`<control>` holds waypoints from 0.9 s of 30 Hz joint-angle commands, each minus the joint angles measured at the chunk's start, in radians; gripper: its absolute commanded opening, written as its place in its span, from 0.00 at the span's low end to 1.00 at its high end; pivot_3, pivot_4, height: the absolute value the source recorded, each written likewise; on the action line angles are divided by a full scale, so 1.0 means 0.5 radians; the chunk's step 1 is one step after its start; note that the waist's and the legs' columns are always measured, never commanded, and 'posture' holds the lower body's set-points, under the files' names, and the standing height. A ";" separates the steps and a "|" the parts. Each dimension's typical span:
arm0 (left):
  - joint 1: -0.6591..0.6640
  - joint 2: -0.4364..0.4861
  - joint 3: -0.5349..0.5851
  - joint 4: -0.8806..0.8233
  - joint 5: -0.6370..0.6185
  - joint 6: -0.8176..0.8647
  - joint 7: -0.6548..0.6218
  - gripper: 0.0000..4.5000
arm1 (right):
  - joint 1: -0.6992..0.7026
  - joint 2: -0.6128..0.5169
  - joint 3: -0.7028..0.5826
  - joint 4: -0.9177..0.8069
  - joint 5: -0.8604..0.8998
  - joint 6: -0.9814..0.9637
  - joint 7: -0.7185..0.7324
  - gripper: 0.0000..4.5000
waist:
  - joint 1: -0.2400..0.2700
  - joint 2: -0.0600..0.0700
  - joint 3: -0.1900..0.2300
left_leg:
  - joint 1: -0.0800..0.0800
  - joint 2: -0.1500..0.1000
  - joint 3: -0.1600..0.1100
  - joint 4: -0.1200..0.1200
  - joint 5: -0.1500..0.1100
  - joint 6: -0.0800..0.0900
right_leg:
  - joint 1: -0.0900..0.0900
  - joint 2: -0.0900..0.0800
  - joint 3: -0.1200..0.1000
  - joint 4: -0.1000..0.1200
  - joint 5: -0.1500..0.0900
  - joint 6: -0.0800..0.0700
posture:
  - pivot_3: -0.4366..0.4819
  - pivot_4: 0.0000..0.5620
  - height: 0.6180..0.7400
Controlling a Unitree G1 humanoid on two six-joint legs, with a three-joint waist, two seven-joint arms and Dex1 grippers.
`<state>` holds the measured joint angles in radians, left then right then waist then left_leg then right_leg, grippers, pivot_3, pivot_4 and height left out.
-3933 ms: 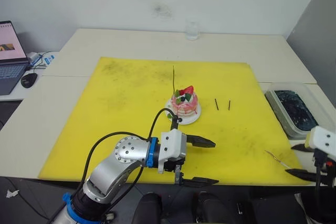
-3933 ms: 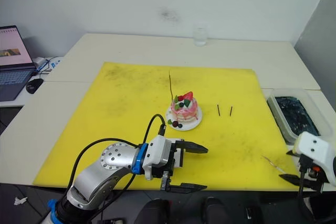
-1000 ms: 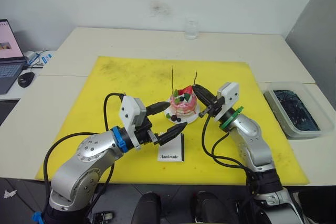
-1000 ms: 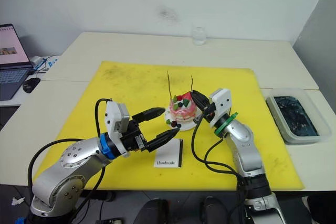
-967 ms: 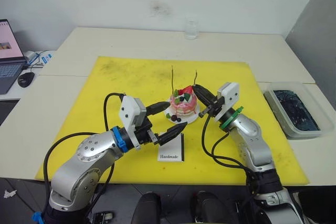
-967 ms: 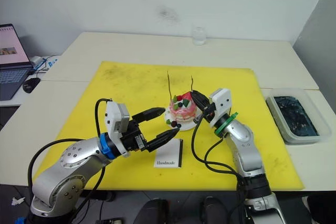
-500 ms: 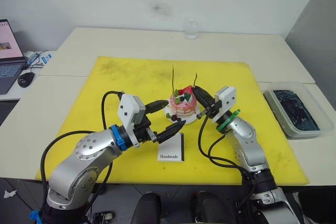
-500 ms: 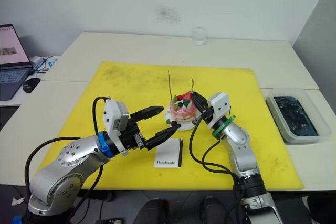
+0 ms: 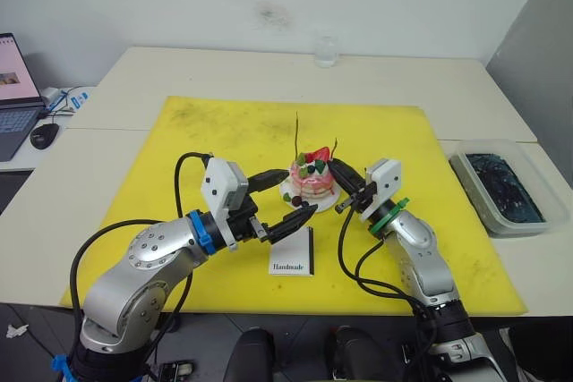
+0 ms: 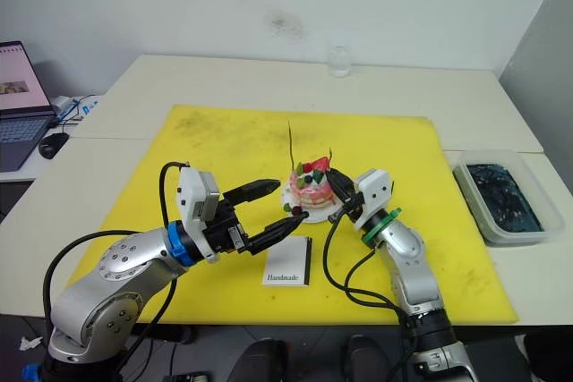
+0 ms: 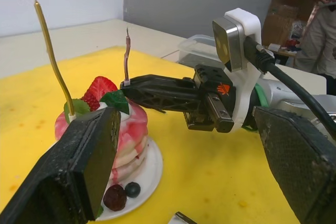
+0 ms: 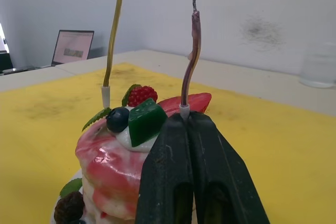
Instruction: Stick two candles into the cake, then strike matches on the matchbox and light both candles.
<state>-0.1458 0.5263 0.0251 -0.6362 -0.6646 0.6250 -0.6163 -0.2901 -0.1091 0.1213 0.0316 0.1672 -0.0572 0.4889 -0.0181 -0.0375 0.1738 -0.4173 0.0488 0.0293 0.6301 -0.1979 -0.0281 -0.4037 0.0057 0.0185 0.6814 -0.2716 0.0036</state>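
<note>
The pink-and-white cake (image 9: 313, 182) sits on its white plate in the middle of the yellow mat (image 9: 206, 149). One golden candle (image 9: 297, 136) stands upright in it. My right gripper (image 9: 334, 165) is shut on the foot of the second, darker candle (image 12: 192, 51), holding it upright at the cake's top beside the strawberry (image 12: 186, 102). My left gripper (image 9: 294, 192) is open just in front and to the left of the cake, holding nothing. The white matchbox (image 9: 293, 254) lies in front of the cake. The matches are hidden.
A clear tub (image 9: 501, 190) with dark contents stands at the right table edge. A glass (image 9: 327, 51) is at the back, and a laptop (image 9: 13, 87) and mouse (image 9: 43, 136) are far left.
My right gripper has come down and nearer with the second candle, bringing its foot lower onto the cake top. The left gripper has hardly moved.
</note>
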 commanded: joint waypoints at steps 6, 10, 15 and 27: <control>-0.022 0.010 -0.017 -0.044 0.006 -0.053 -0.046 1.00 | 0.033 0.012 0.020 0.000 -0.052 0.072 -0.077 0.01 | 0.000 0.000 0.000 | 0.000 0.000 0.000 0.000 0.000 0.000 | 0.000 0.000 0.000 0.000 0.000 0.000 | 0.48 0.27 1.00; -0.007 0.009 -0.028 -0.044 0.021 -0.064 -0.059 1.00 | 0.042 0.023 0.024 -0.047 -0.030 0.099 -0.071 0.01 | -0.001 0.001 -0.001 | 0.001 0.000 0.000 0.000 0.000 0.000 | 0.000 0.000 0.001 0.000 0.000 0.000 | 0.48 0.27 1.00; 0.012 0.018 -0.050 -0.036 0.051 -0.094 -0.087 1.00 | 0.042 0.056 -0.006 -0.116 -0.017 0.075 -0.118 0.05 | -0.002 0.001 -0.001 | 0.001 0.000 0.000 0.000 0.000 0.000 | 0.000 0.000 0.000 0.000 0.000 0.000 | 0.48 0.27 1.00; 0.051 0.069 -0.101 0.036 0.136 -0.106 -0.137 1.00 | 0.010 0.018 -0.109 -0.429 0.019 0.219 -0.243 0.71 | -0.002 0.001 -0.001 | 0.000 0.001 0.000 -0.001 0.000 0.000 | -0.001 -0.001 0.001 0.000 0.000 0.000 | 0.48 0.27 1.00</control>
<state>-0.1225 0.5478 -0.0349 -0.6150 -0.5967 0.5774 -0.6737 -0.2792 -0.0835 0.0889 -0.1107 0.1598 0.0367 0.3699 -0.0191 -0.0369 0.1735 -0.4173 0.0495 0.0296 0.6296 -0.1979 -0.0281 -0.4042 0.0053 0.0189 0.6811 -0.2717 0.0033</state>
